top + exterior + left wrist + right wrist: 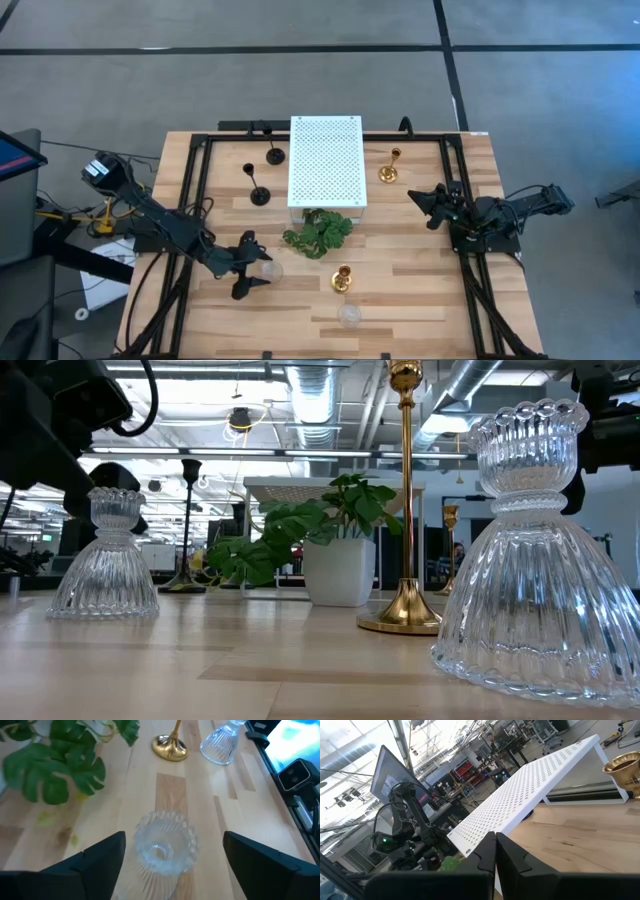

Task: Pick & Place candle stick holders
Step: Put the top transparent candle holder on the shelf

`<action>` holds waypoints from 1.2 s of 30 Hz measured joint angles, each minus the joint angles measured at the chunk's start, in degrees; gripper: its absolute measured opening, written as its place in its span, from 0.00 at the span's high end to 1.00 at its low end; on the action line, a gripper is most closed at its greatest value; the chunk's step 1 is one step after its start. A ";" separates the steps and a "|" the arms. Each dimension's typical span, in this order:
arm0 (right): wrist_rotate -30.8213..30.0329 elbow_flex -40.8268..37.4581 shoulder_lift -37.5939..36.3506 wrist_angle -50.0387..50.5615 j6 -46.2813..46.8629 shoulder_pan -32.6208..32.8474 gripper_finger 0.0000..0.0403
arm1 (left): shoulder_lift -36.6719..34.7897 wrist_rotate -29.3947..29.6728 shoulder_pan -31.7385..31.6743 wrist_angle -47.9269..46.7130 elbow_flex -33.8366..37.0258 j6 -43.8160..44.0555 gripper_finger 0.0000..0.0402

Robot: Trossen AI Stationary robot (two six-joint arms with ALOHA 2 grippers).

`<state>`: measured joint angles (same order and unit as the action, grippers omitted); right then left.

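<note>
A clear glass candle stick holder (165,845) stands upright on its wide base on the wooden table (420,300), left of middle. My left gripper (173,838) is open around it, one finger on each side, with a gap showing on both. The same holder (105,555) also shows in the low view. A second glass holder (349,315) stands near the front edge, with a gold one (342,278) just behind it. Another gold holder (389,170) and two black ones (274,155) (259,195) stand farther back. My right gripper (430,205) waits shut at the right.
A white perforated stand (326,160) takes up the far middle of the table. A green leafy plant (318,232) sits in front of it, close to the right of my left gripper. Black frame rails (200,200) run along both sides of the table.
</note>
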<state>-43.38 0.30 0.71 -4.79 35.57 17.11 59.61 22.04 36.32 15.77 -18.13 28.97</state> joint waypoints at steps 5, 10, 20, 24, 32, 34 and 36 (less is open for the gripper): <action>0.00 0.00 0.00 -0.01 0.01 0.00 1.00 | 5.91 -0.02 0.00 3.40 0.00 2.79 0.11; 0.02 0.00 0.00 -0.01 0.03 0.01 1.00 | 10.82 -0.02 0.00 10.84 0.00 3.01 0.11; 0.02 0.00 0.00 -0.03 0.05 0.01 1.00 | 14.10 0.93 0.00 13.26 0.00 3.37 0.22; 0.04 0.00 0.00 -0.05 0.05 -0.01 1.00 | 14.10 1.94 0.00 13.52 0.00 3.47 0.32; 0.04 0.00 0.01 -0.03 0.05 0.00 1.00 | 14.02 2.04 0.00 14.05 0.00 3.43 0.55; 0.04 0.00 0.00 -0.03 0.05 0.01 1.00 | 13.97 2.41 -0.02 14.36 -0.05 3.38 0.60; 0.04 0.00 0.00 -0.03 0.05 -0.01 1.00 | 13.90 2.56 -0.04 14.68 -0.11 3.28 0.64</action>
<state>-43.33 0.30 0.71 -4.82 35.62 17.10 73.52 24.60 36.27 30.45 -18.24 32.25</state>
